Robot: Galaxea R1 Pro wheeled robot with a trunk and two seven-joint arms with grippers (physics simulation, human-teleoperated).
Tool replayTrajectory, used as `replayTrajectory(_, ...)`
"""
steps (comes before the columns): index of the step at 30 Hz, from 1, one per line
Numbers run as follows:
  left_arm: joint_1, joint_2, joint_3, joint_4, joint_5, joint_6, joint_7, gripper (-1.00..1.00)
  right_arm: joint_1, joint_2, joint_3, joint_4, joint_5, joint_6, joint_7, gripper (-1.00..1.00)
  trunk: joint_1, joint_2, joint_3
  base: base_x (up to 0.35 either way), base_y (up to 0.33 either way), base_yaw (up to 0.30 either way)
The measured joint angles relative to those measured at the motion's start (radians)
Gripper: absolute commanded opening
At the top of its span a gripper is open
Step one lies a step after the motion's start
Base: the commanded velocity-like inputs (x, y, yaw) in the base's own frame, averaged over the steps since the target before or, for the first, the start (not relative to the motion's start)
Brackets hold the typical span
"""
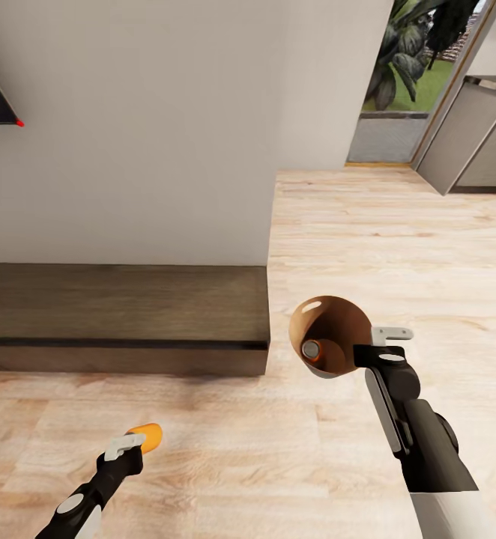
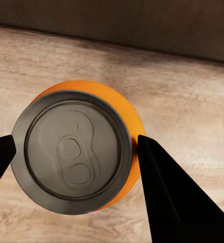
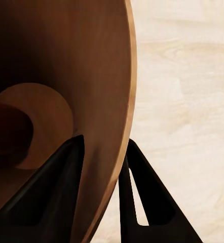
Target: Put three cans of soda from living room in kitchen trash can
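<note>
1. Soda can [image 2: 74, 152] sits pinched between the two dark fingers of the left hand [image 1: 126, 447], low in the lower left of the head view, over the plank floor [image 1: 398, 239]
2. Right hand [image 1: 386, 346] is pressed onto the rim of the trash can [image 1: 330, 329], one finger inside the wall and one outside; the bin hangs tilted at centre right of the frame, mouth towards the camera
3. Another soda can [image 1: 312, 349] lies inside the bin, silver top showing
4. Dark low cabinet [image 1: 121, 314] runs along the white wall [image 1: 128, 135] at mid left; a doorway with greenery opens at the upper right
5. Judged step: drop the held can into the bin. To do it well, level the bin so its mouth faces up, bring the left hand above the opening, lower until the can is past the rim, then release
6. Risk: the tilted bin may spill its can, or the thin rim grip may slip
</note>
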Motion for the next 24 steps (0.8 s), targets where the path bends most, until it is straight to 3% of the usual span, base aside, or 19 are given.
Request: replayTrajectory(24,0.000,0.000,0.001,0.000,0.000,0.000,0.000,-1.00,0.000,0.000,0.000,0.000,-0.001,0.000,0.000,-1.00,-0.092,0.168,0.115,0.000,0.000,0.000)
